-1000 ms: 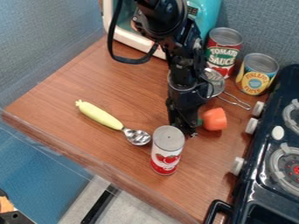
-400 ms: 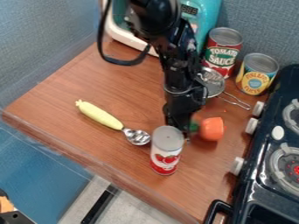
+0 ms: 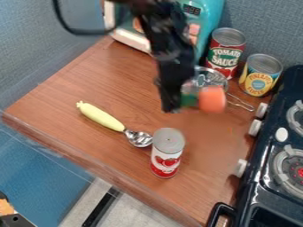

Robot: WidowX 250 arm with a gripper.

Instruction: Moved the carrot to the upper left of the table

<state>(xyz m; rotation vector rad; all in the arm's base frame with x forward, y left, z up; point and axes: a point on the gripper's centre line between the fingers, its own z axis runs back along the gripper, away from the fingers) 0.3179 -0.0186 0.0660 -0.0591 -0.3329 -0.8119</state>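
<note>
Carrot (image 3: 211, 99) gripped at its green end by the tool (image 3: 172, 105)

The tool hangs above the far-right part of the bench (image 3: 216, 162), closed down on the carrot's green end. How wide the gap stands cannot be read. The carrot's blunt orange body points toward the stove (image 3: 290, 91) and, from where I stand, overlaps the near edge of a wire strainer (image 3: 211, 77).

Materials: the bench is brown wood-grain. The strainer is round metal mesh with a bent wire handle. The spoon (image 3: 139, 138) has a shiny metal bowl and a rounded, pale-yellow handle ending in a small knob. A cylindrical can (image 3: 166, 156) stands upright beside it, with a dull grey top and a red-and-white label. Two further upright cans, one red and green (image 3: 225, 55), one yellow and blue (image 3: 260, 77), stand by the grey, fabric-like wall (image 3: 263, 24). The stove is glossy and dark, with pale knobs. Behind the arm: a turquoise-and-white toy microwave (image 3: 206, 18).
</note>
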